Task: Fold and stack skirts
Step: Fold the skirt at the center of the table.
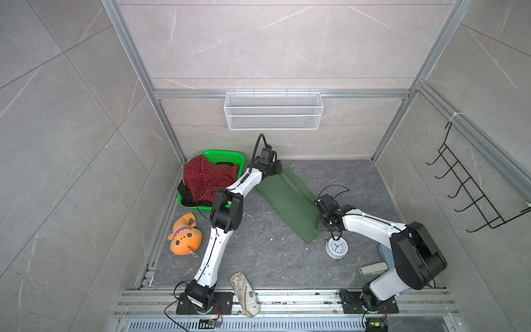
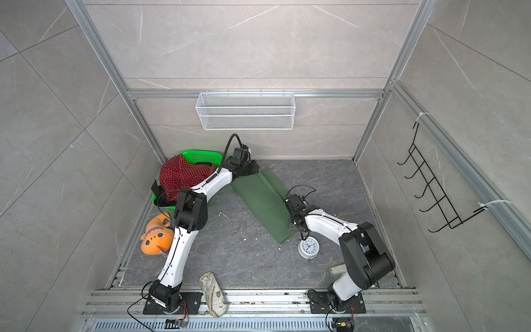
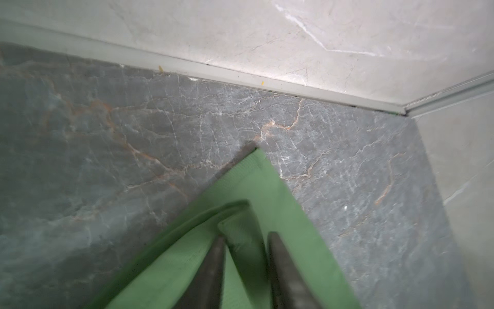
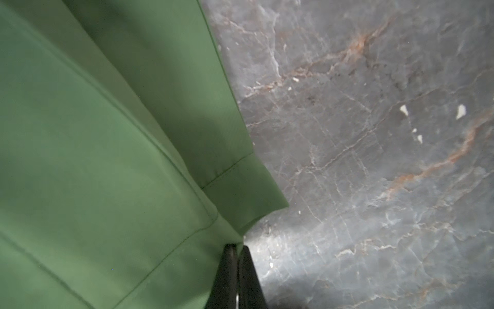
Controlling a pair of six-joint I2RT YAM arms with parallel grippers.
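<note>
Green skirt (image 1: 287, 201): flat on table (image 1: 258, 258), just beside basket (image 1: 227, 156) | left fingers (image 3: 213, 267): parted astride fold at basket-side end, gripping nothing | right fingers (image 4: 227, 273): closed on corner away from basket | advice: align edges, flatten layers before right release.

green skirt (image 1: 287, 201): long folded strip, flat, diagonal on tabletop (image 1: 258, 253) | red dotted skirt (image 1: 207, 178): crumpled in basket (image 1: 227, 153) | black skirt (image 1: 184, 192): under red, draped over basket rim

The dark green skirt (image 1: 287, 201) lies flat on the table (image 1: 258, 253), the red dotted skirt (image 1: 207, 178) heaped in the basket (image 1: 227, 153).
</note>
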